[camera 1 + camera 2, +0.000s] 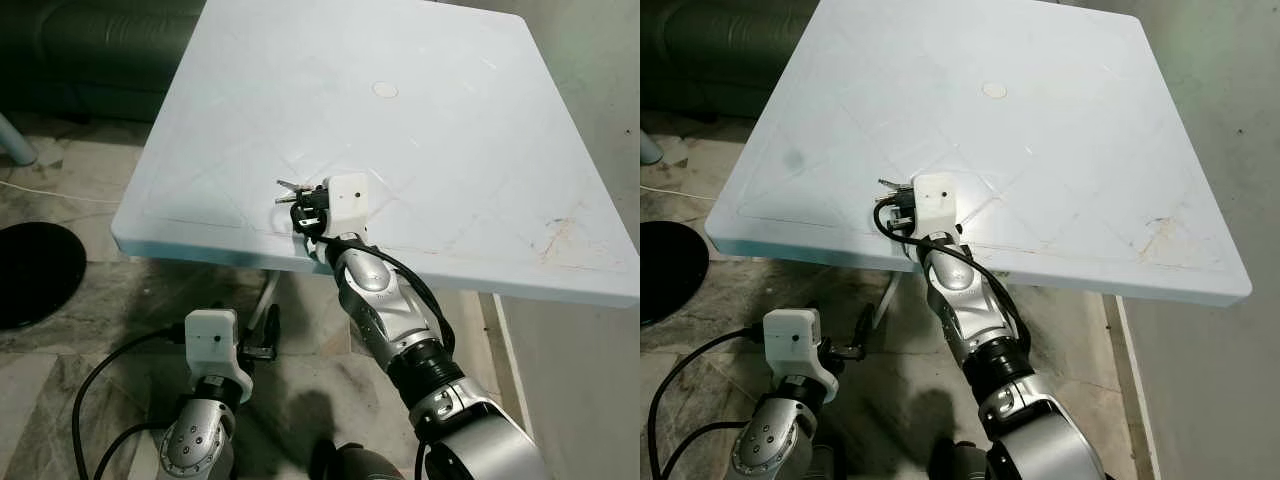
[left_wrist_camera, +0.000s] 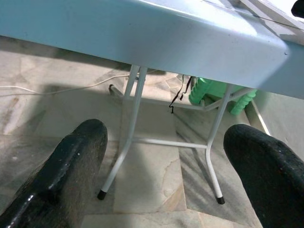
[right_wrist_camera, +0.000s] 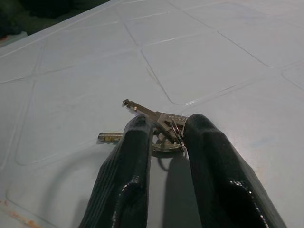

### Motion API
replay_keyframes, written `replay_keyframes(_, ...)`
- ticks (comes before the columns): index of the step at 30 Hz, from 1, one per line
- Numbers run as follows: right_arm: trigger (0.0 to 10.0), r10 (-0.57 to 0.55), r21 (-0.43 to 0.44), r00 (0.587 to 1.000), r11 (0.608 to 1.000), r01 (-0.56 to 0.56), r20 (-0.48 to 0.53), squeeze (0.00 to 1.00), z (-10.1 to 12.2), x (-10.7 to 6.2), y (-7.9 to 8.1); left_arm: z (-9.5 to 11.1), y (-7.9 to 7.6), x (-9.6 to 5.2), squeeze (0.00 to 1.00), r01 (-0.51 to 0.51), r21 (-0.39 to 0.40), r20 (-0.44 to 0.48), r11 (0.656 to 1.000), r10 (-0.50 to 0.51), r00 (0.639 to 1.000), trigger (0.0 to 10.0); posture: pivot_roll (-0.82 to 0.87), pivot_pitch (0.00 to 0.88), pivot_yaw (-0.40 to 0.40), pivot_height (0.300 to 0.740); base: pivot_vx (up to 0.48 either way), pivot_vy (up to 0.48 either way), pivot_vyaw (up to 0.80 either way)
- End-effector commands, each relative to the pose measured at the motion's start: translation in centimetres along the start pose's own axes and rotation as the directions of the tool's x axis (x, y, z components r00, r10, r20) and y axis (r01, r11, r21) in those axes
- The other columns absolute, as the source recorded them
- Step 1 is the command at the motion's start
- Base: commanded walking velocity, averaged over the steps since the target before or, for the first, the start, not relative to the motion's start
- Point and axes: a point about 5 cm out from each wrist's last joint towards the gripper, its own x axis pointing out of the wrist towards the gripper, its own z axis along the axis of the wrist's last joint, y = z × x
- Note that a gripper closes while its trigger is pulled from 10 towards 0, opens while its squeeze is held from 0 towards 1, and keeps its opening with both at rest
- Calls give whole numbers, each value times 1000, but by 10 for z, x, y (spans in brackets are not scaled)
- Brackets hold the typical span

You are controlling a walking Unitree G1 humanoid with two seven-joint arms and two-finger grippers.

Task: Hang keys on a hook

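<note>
Your right gripper [image 3: 164,137] is low over the white table [image 1: 450,130], near its front edge, and its two black fingers [image 3: 130,156] are closed on the keys [image 3: 156,126]. The fingers stand close together with the ring of the bunch pinched between their tips. Two metal keys stick out past the tips — one points away along the table, the other lies flat to the side. You cannot tell from the pictures if the bunch is lifted or touches the surface.

In the head view you see the same keys [image 1: 288,188] just beyond the white camera box [image 1: 348,198] on the right wrist, with a black cable [image 1: 400,270] looping along the silver arm.

Your left gripper [image 2: 166,156] hangs below the table edge, over the marble floor [image 2: 147,185]. Its fingers [image 2: 71,166] are wide apart and hold nothing. Between them you look at the thin white table legs [image 2: 133,118] and something green [image 2: 213,92] behind them.
</note>
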Motion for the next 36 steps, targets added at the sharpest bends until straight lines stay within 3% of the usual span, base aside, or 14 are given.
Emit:
replay_keyframes(1,9843,149,138,987,978,-156,58,0,20,4,78,0,-1,-4,0,-9,-2,-7,1000,9,1000,10000,202,254,-142,740,0,0,0)
replay_keyframes(36,10000,147,134,987,979,-154,57,0,20,4,79,0,-1,-4,0,-10,-1,-7,1000,10,1000,10000,202,254,-142,740,0,0,0)
